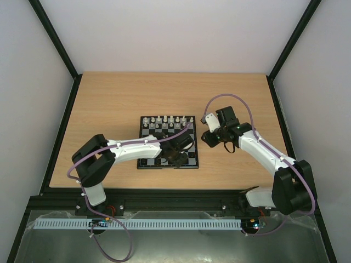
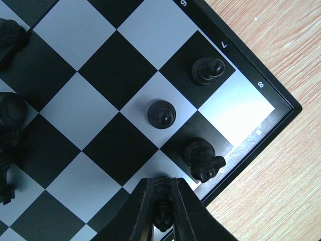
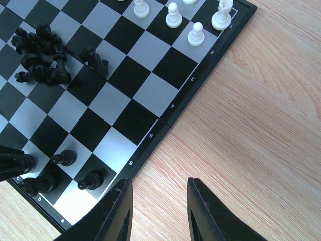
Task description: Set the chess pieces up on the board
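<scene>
Seen from above, a small checkered board [image 1: 192,159] lies in the middle of a wooden desk [image 1: 109,98]. The left claw [image 1: 178,153] hangs over the near right part of the board. The right claw [image 1: 210,137] hangs over the desk just beside the board's right edge.

In the left wrist view, the left claw [image 2: 163,187] is closed on a black piece [image 2: 163,213], pinched between its two dark fingers [image 2: 143,211] at the edge of the board. What kind of piece it is cannot be told. Just ahead and to the right of this claw, a black knight [image 2: 203,160] stands on a dark square by the border. Further ahead, a black pawn [image 2: 161,113] stands on a pale square. Beyond it and to the right, a second black pawn [image 2: 208,70] stands on a dark square beside the border number 7.

In the right wrist view, the right claw [image 3: 158,188] is open and holds nothing, with wood grain showing between its spread fingers [image 3: 120,211]. The board's border runs just to its left. Left of this claw, three standing black pieces [image 3: 62,158] fill the board's nearest corner. Further ahead and left, a heap of black pieces [image 3: 40,55] lies tumbled across several squares. Far ahead, white pieces [image 3: 173,15] stand upright along the far edge.
</scene>
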`<state>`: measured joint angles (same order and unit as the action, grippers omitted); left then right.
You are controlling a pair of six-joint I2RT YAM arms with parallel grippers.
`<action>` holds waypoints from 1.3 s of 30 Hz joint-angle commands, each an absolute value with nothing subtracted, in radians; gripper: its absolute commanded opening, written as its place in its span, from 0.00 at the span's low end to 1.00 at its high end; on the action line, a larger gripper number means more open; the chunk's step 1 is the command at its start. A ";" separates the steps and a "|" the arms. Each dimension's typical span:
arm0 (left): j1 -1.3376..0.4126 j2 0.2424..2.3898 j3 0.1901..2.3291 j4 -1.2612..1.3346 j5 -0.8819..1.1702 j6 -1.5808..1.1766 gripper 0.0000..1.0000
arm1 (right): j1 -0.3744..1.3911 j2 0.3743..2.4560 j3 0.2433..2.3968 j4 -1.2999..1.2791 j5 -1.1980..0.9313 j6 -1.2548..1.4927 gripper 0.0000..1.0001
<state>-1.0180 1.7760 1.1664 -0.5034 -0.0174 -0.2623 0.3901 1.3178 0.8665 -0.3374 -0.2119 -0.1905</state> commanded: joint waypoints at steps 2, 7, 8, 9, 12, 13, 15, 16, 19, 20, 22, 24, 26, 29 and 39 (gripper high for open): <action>-1.025 1.795 1.184 -0.510 -0.041 -0.262 0.09 | 0.385 1.329 0.860 -0.349 -0.216 -0.196 0.32; -1.024 1.796 1.184 -0.514 -0.050 -0.265 0.16 | 0.385 1.329 0.860 -0.350 -0.219 -0.197 0.32; -1.024 1.794 1.184 -0.515 -0.051 -0.266 0.17 | 0.385 1.329 0.859 -0.350 -0.218 -0.197 0.32; -1.024 1.790 1.186 -0.516 -0.049 -0.268 0.19 | 0.385 1.329 0.860 -0.350 -0.219 -0.197 0.32; -1.025 1.779 1.189 -0.520 -0.048 -0.270 0.21 | 0.385 1.328 0.860 -0.350 -0.220 -0.197 0.32; -1.024 1.774 1.191 -0.522 -0.049 -0.271 0.23 | 0.385 1.328 0.861 -0.351 -0.221 -0.196 0.32; -1.025 1.757 1.193 -0.527 -0.053 -0.272 0.24 | 0.385 1.329 0.860 -0.350 -0.221 -0.196 0.32; -1.023 1.748 1.195 -0.529 -0.057 -0.272 0.25 | 0.385 1.329 0.861 -0.350 -0.222 -0.195 0.32; -1.015 1.697 1.198 -0.536 -0.077 -0.272 0.29 | 0.385 1.328 0.862 -0.352 -0.221 -0.196 0.32; -1.008 1.673 1.197 -0.538 -0.085 -0.270 0.31 | 0.385 1.327 0.863 -0.351 -0.221 -0.200 0.32; -0.989 1.619 1.188 -0.537 -0.106 -0.264 0.33 | 0.385 1.321 0.870 -0.363 -0.237 -0.216 0.32; -0.964 1.554 1.165 -0.526 -0.135 -0.248 0.35 | 0.386 1.312 0.885 -0.378 -0.271 -0.231 0.33; -0.935 1.490 1.141 -0.512 -0.167 -0.239 0.38 | 0.385 1.309 0.910 -0.400 -0.296 -0.242 0.34; -0.870 1.407 1.115 -0.500 -0.178 -0.217 0.43 | 0.385 1.326 0.959 -0.431 -0.311 -0.263 0.35; -0.653 1.290 0.962 -0.360 -0.129 -0.217 0.51 | 0.441 1.506 1.145 -0.506 -0.316 -0.294 0.36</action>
<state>-0.7067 1.3148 1.0229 -0.4141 -0.1612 -0.2241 0.4042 1.4410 1.0851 -0.4255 -0.2962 -0.2661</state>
